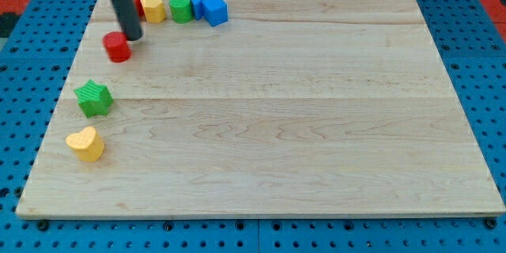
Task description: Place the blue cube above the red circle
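Note:
The red circle block (pixel 117 47) lies near the board's upper left. My tip (pixel 132 37) touches its upper right side, the dark rod rising toward the view's top. The blue cube (pixel 214 10) sits at the right end of a row along the view's top edge, far right of my tip. Beside it is a second blue block (pixel 197 1), then a green block (pixel 181 8), a yellow block (pixel 153 8), and a red block (pixel 138 5) partly hidden behind the rod.
A green star block (pixel 94 98) and a yellow heart block (pixel 86 144) lie near the board's left edge (pixel 55 118), below the red circle. The wooden board rests on a blue perforated table (pixel 474 39).

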`<action>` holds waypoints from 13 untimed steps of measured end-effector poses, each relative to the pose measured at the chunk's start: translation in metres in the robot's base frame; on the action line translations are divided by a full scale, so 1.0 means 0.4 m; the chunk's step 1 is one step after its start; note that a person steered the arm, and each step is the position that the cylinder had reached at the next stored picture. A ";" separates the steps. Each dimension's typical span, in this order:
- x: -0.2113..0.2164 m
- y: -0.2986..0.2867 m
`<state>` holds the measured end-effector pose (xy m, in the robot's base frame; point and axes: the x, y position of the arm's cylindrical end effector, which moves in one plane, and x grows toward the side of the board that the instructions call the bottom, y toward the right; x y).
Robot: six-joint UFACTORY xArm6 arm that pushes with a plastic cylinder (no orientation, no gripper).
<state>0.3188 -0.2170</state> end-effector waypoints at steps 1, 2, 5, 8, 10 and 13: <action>0.091 -0.019; 0.100 0.016; -0.198 0.502; -0.090 0.133; -0.132 0.335; 0.016 0.005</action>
<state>0.3252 -0.2149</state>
